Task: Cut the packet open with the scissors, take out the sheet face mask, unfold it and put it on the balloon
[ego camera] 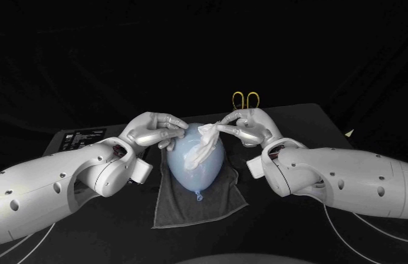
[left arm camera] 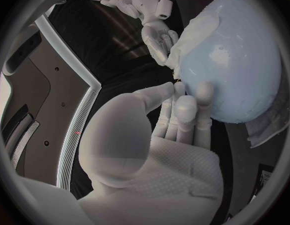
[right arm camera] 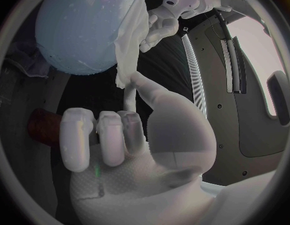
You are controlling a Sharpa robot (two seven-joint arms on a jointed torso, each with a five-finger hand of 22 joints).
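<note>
A pale blue balloon (ego camera: 197,158) lies on a dark grey towel (ego camera: 204,208) in the middle of the table. The white sheet mask (ego camera: 204,143) is draped, still partly bunched, over the balloon's far end. My right hand (ego camera: 246,125) pinches the mask's upper edge between thumb and a finger; the right wrist view shows that pinch (right arm camera: 129,92) with the mask (right arm camera: 129,40) hanging from it over the balloon (right arm camera: 79,30). My left hand (ego camera: 157,128) lies against the balloon's other side, its fingers (left arm camera: 182,107) touching the balloon (left arm camera: 238,60) beside the mask's edge (left arm camera: 194,35). It does not hold the mask.
The yellow-handled scissors (ego camera: 246,100) stand at the table's far edge behind the right hand. A labelled plate (ego camera: 81,137) lies at the left. A brown thing (right arm camera: 45,127) is on the table behind the right hand. The towel's front edge hangs towards me.
</note>
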